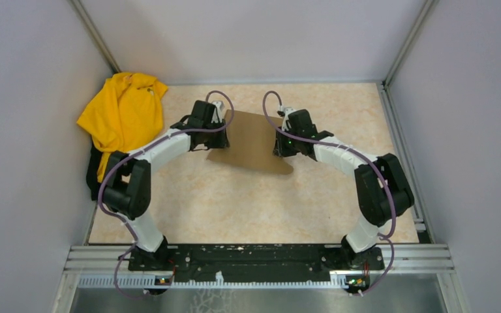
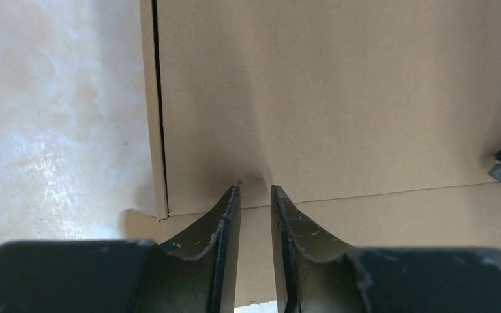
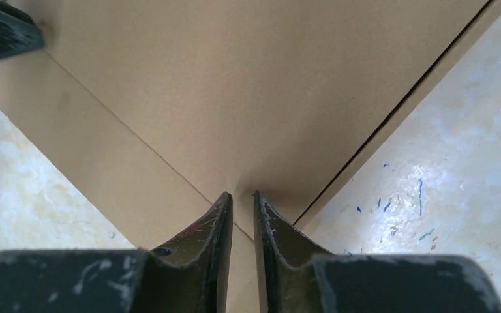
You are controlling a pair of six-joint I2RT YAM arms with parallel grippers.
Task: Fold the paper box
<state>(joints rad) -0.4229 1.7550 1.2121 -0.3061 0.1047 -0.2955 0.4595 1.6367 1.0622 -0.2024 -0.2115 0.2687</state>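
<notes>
The left gripper (image 2: 256,188) is keeping its two black fingers narrowly parted, with only a thin slit between them. Their tips are pressing against the paper box (image 2: 339,98), a plain brown cardboard box with its lid down, just above a scored fold line. They are not pinching any cardboard. The right gripper (image 3: 241,194) is standing the same way, its jaws narrow and its tips meeting the brown board near a crease and a cut edge; again, nothing is gripped.

In the overhead view the paper box (image 1: 251,140) is lying mostly flat between the two grippers, the left one at its left edge and the right one at its right edge. It is resting on the far middle of the beige marbled tabletop (image 1: 235,202). A crumpled yellow cloth garment (image 1: 121,111) is sitting well apart, in the far left corner.
</notes>
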